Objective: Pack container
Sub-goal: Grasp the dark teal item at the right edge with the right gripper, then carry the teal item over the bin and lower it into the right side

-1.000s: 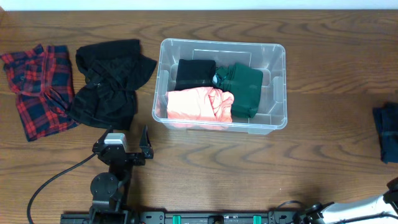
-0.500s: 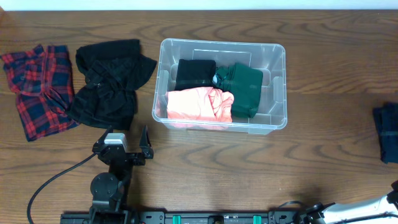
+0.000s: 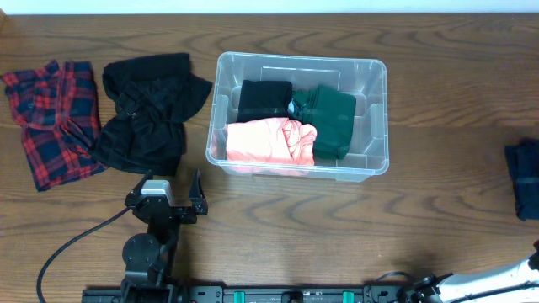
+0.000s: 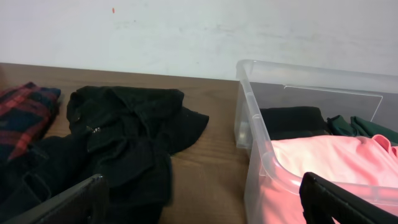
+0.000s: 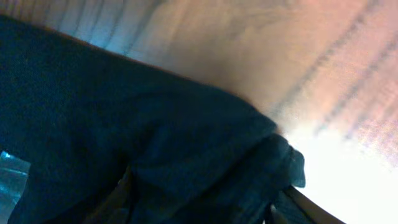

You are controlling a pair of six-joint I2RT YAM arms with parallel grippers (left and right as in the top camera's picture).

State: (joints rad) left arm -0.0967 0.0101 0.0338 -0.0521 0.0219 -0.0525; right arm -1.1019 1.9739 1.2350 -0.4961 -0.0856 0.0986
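The clear plastic container (image 3: 380, 118) stands at the table's middle and holds a folded black garment (image 3: 264, 99), a green one (image 3: 329, 119) and a pink one (image 3: 268, 141). It also shows in the left wrist view (image 4: 255, 134) at the right. My left gripper (image 3: 174, 182) is open and empty, in front of the container's left front corner; its fingers (image 4: 62, 205) frame bare table. My right gripper (image 5: 205, 208) is open, close over a dark blue garment (image 5: 137, 137) that fills the lower left of its view. That garment (image 3: 524, 187) lies at the table's right edge.
A crumpled black garment (image 3: 147, 114) lies left of the container, with a red and navy plaid garment (image 3: 50, 118) at the far left. A black cable (image 3: 76, 240) runs from the left arm's wrist. The right arm (image 3: 514, 276) shows only at the bottom right corner.
The right arm has slid a little lower and further out of the overhead view at the bottom right. The left arm and the garments have not moved.
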